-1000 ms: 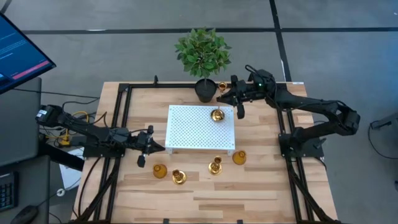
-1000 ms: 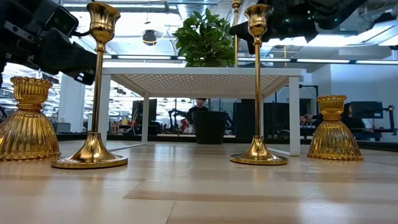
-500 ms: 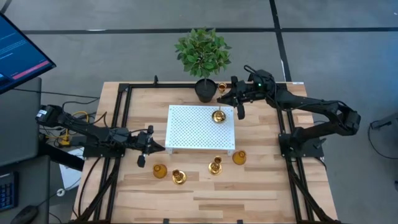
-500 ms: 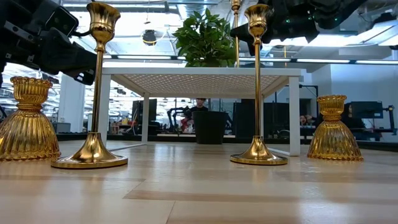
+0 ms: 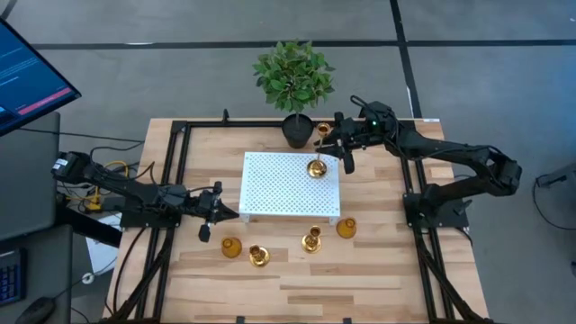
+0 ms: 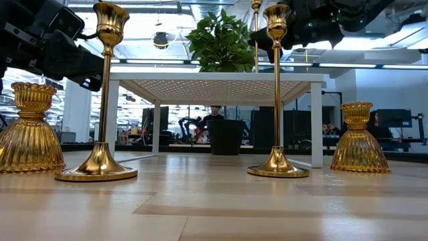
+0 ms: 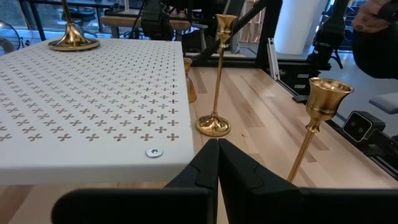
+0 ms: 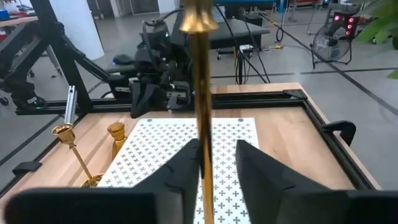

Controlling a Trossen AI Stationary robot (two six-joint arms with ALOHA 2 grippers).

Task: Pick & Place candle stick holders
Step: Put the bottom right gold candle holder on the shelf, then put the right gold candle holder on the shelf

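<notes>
My right gripper (image 5: 339,144) is up at the far right corner of the white perforated tray (image 5: 279,193), and my two dark fingers (image 8: 186,168) are set on either side of a tall holder's stem (image 8: 202,124), opening to let it go. That tall candle stick holder (image 5: 316,155) stands with its round base on the tray top, slim shiny gold rod rising to a cup. Just beyond it, the black-potted green plant (image 5: 293,85) crowds the far edge, its pot (image 5: 296,131) right beside the holder. The tray is a flat white sheet punched with little cross-shaped holes, raised on white legs (image 6: 315,124). On the pale wooden table (image 5: 360,270) in front of the tray wait the other four: a short bulbous ribbed one (image 5: 231,247) at the left, a tall one (image 5: 259,256) next to it, another tall one (image 5: 311,239), and a second short one (image 5: 346,228) at the right. All polished gold, flared bases. My left gripper (image 5: 214,212) hovers off the tray's left near corner, fingers pressed together on nothing (image 7: 214,168).
</notes>
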